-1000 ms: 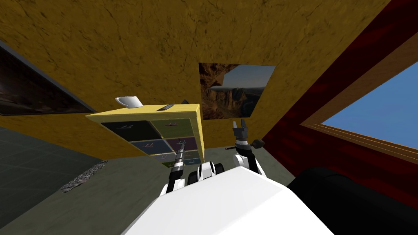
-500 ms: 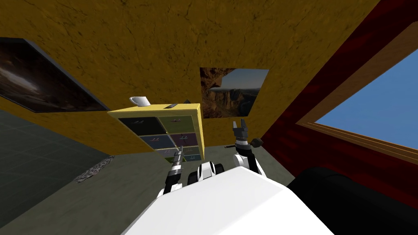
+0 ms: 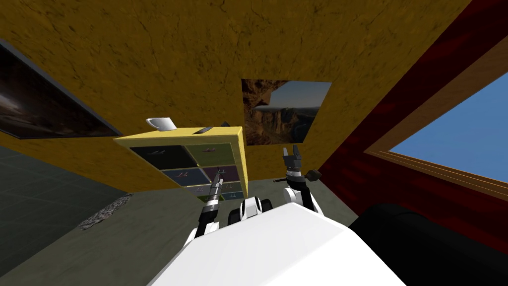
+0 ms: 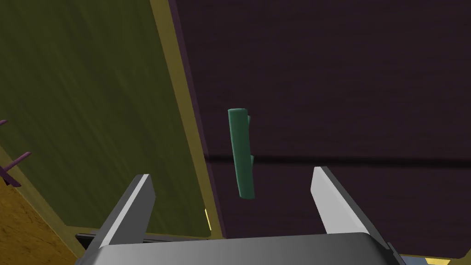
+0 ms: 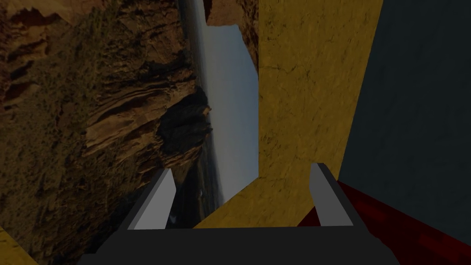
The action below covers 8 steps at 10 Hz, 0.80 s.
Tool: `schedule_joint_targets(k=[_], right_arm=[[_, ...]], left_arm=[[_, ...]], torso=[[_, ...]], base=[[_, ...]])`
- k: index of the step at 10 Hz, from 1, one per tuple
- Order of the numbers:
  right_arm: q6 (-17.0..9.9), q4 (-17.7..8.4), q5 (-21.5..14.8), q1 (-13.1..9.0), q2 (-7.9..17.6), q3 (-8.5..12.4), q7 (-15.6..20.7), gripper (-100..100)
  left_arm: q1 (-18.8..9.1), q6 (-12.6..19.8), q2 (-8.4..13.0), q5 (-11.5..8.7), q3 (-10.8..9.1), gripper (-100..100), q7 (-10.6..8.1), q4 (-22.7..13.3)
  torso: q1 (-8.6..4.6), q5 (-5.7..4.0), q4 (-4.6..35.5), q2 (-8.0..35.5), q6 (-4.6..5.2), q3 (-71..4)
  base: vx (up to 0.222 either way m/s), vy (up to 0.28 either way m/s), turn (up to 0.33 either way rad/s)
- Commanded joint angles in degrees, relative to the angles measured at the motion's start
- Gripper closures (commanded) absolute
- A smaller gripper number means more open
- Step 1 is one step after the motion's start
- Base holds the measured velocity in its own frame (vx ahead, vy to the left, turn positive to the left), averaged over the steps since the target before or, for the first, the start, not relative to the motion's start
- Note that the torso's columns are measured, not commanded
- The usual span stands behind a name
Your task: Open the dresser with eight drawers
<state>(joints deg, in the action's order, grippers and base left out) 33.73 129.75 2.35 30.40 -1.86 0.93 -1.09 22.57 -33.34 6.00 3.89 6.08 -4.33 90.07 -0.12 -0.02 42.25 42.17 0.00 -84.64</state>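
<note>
The yellow dresser (image 3: 239, 149) with eight coloured drawer fronts stands against the ochre wall, just ahead of me. My left gripper (image 3: 217, 179) reaches to its right column, at the dark purple drawer (image 3: 224, 173). In the left wrist view that purple drawer front (image 4: 345, 92) carries a green bar handle (image 4: 242, 152). The left gripper (image 4: 232, 174) is open, and the handle lies just ahead of its fingers, in line with the gap, untouched. An olive drawer front (image 4: 92, 115) adjoins it. My right gripper (image 3: 291, 153) is raised beside the dresser, open and empty (image 5: 242, 168).
A white cup (image 3: 159, 123) and a flat dark object (image 3: 204, 130) sit on the dresser top. A canyon picture (image 3: 283, 111) hangs to its right. A red wall with a window (image 3: 456, 144) runs along my right. A grey rug patch (image 3: 101, 216) lies on the floor at left.
My head view swung one way and back, so the dresser shifted in the picture. The left hand sits slightly lower against the dresser front. The right arm has not moved.
</note>
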Motion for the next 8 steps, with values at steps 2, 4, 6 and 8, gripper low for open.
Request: schedule_joint_targets(k=[2,4,6,8], right_arm=[[0.0,0.0,0.0,-0.01,0.0,0.0,0.0,0],[-0.01,-0.01,0.0,-0.02,0.0,0.0,0.0,0],[0.0,0.0,0.0,-0.02,0.0,0.0,0.0,0],[-0.01,-0.01,0.0,-0.03,0.0,0.0,0.0,0]], left_arm=[[-0.37,0.91,-2.09,-0.13,-0.09,-100,-0.08,-0.05],[0.01,3.29,-2.0,-0.08,-0.14,-100,-0.28,2.67],[-0.34,1.22,-2.18,-0.12,-0.09,100,-0.11,0.25],[-1.32,2.76,-3.63,-0.01,-0.96,100,0.88,0.87]], torso=[[0.18,0.04,0.11,0.4,-0.01,0.24],[0.17,0.04,0.07,0.21,0.0,0.14],[0.13,0.03,0.01,0.11,-0.01,0.05],[0.16,0.04,0.06,0.25,0.0,0.18]], base=[[0.044,-0.012,0.0],[0.073,-0.012,-0.016],[-0.002,0.002,0.008],[-0.08,0.033,-0.064]])
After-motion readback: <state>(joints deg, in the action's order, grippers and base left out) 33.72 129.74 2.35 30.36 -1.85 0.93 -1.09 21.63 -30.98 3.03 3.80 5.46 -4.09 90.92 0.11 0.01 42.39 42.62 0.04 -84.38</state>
